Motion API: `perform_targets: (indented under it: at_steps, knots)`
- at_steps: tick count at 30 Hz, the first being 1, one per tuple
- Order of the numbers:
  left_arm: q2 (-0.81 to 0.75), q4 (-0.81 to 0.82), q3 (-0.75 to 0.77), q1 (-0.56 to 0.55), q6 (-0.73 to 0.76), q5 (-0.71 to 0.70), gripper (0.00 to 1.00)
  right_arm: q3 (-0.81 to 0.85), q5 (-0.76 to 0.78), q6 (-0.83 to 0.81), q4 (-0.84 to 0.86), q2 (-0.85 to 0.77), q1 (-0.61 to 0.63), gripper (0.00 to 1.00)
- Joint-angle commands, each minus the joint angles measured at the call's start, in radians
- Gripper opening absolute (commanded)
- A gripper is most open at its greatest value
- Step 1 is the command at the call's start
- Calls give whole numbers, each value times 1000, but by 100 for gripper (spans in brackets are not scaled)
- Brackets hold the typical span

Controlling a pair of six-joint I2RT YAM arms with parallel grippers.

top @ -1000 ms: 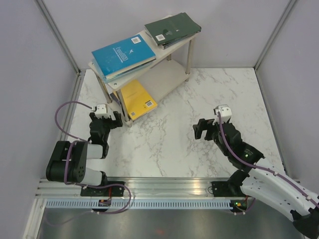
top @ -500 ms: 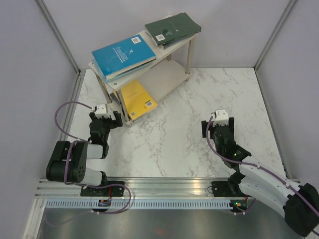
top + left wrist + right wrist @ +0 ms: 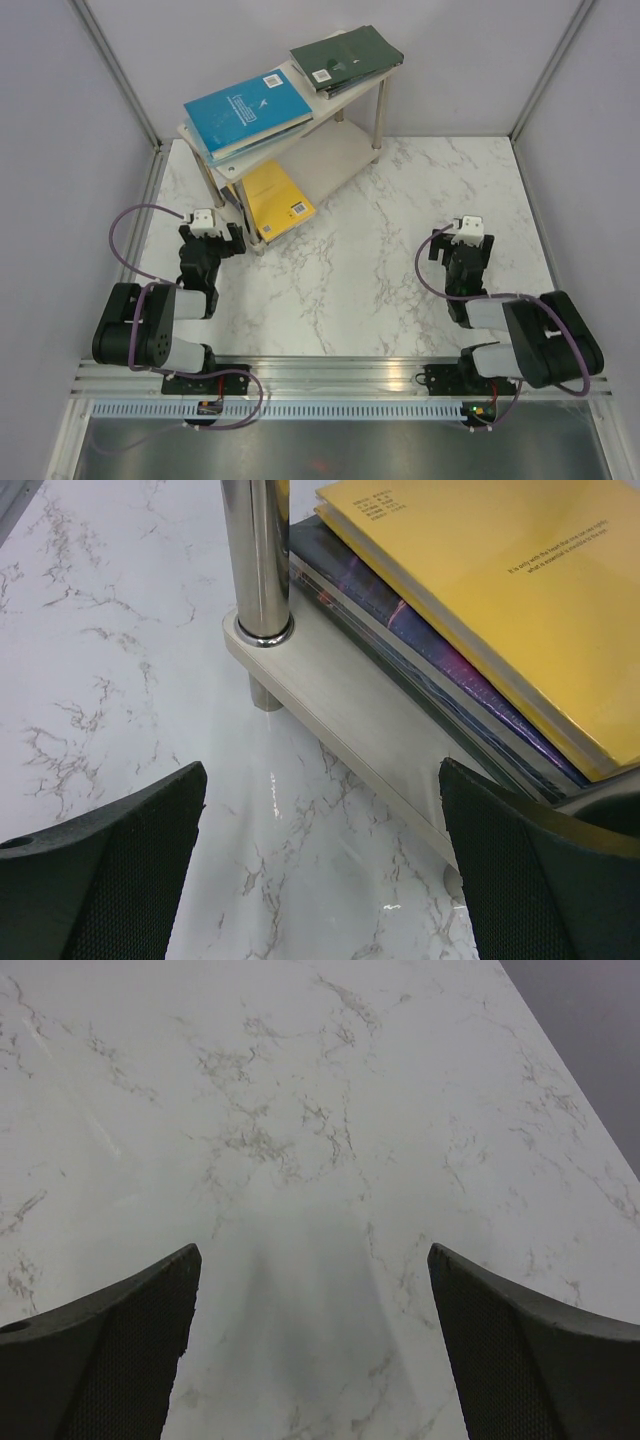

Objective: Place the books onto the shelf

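The shelf (image 3: 335, 152) stands at the back left, with books on both tiers. On its top board lie light blue books (image 3: 248, 112) at the left and dark green books (image 3: 347, 55) at the right. A yellow book (image 3: 277, 197) tops a stack on the lower board. My left gripper (image 3: 211, 236) is open and empty, just in front of the shelf's near corner. The left wrist view shows the yellow book (image 3: 500, 590) over a purple book (image 3: 440, 650), beside a silver leg (image 3: 257, 560), with the left gripper (image 3: 322, 780) open. My right gripper (image 3: 462, 250) is open over bare marble, also open in its own view (image 3: 314, 1252).
Grey walls with metal posts close in the marble table (image 3: 350, 270) on three sides. The shelf's lower board (image 3: 370, 720) juts toward my left fingers. A metal rail (image 3: 330, 375) runs along the near edge by the arm bases.
The right arm has pulled back and swung right, folding toward its base, with its gripper still open. The left arm, books and shelf have not moved.
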Motion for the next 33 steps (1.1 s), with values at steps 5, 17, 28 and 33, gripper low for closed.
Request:
perform_targets:
  at_steps: [5, 17, 28, 33]
  knots:
    - [3, 71, -6, -1, 57, -17, 100, 12, -134, 14, 522, 273, -44, 98]
    - [3, 70, -6, -1, 57, -17, 100, 29, -140, 33, 432, 247, -53, 98]
    - [3, 70, -6, -1, 57, -17, 100, 32, -143, 33, 428, 249, -53, 98]
    - [4, 71, -6, -1, 57, -17, 100, 32, -143, 31, 428, 249, -53, 98]
